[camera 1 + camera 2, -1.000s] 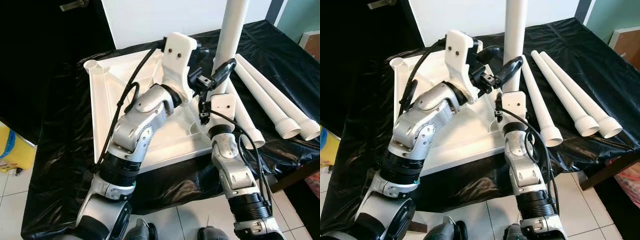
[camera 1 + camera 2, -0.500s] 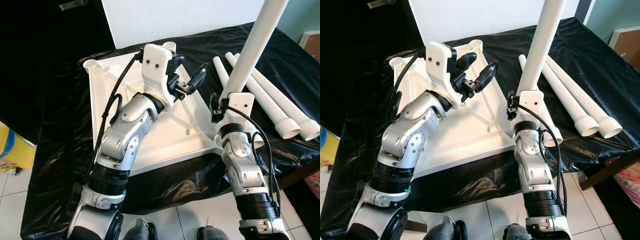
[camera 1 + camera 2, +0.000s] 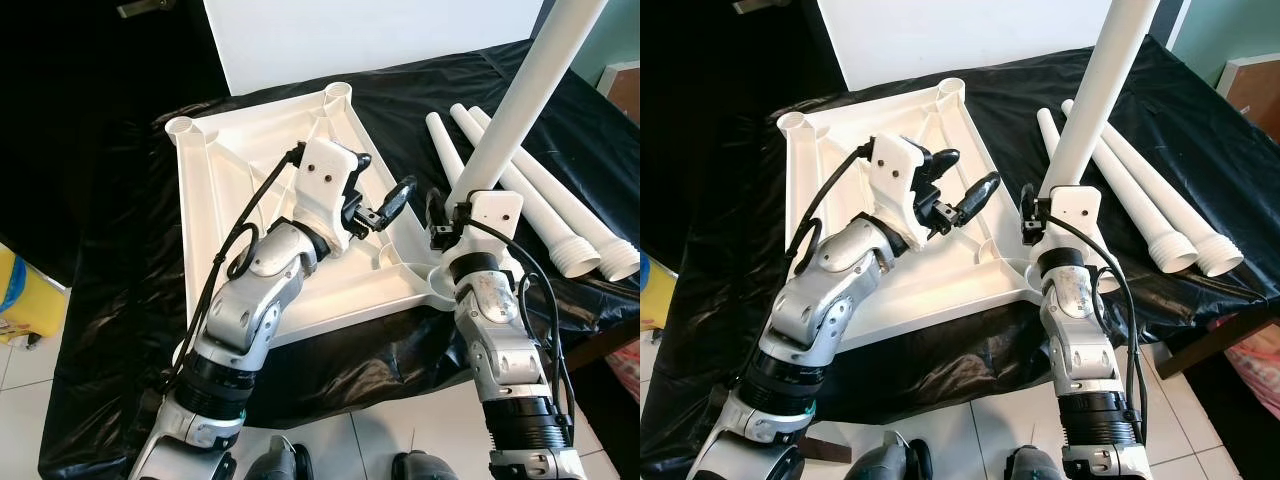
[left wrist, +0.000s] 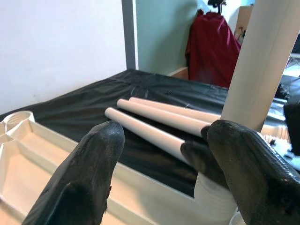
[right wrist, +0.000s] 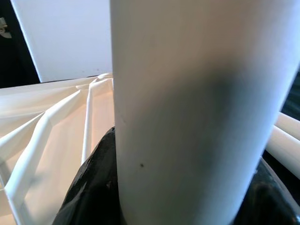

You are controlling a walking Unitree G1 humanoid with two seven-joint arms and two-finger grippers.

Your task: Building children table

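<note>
Three white plastic tube legs [image 3: 540, 200] lie loose on the black-sheeted table [image 3: 120, 300], off beyond the right pincer [image 3: 1052, 200] on its outer side, and a fourth long white plastic leg [image 3: 520, 100] stands up out of that pincer, leaning a little away from the robot. Right pincer is clenched round the leg low down, black fingers [image 5: 93, 187] wrapped on either side of the tube, just above the near corner socket [image 3: 440, 285] of the upside-down white plastic tabletop [image 3: 215, 200]. Whether the leg's foot is fully seated in that socket I cannot tell, the arm covers it. Left pincer [image 3: 378, 205] hovers over the ribbed underside of the tabletop, just beside the leg, released and holding nothing; its wrist view looks between two spread black fingertips [image 4: 93, 159] at the loose legs. By my read, these legs are light, stiff and hollow, with a smooth skin that could slip in a loose grip, so hold low near the socket, where the grip is now, to keep the long top from swaying. The tabletop looks rigid but light and may skate on that glossy sheet if pushed sideways, so press straight down.
</note>
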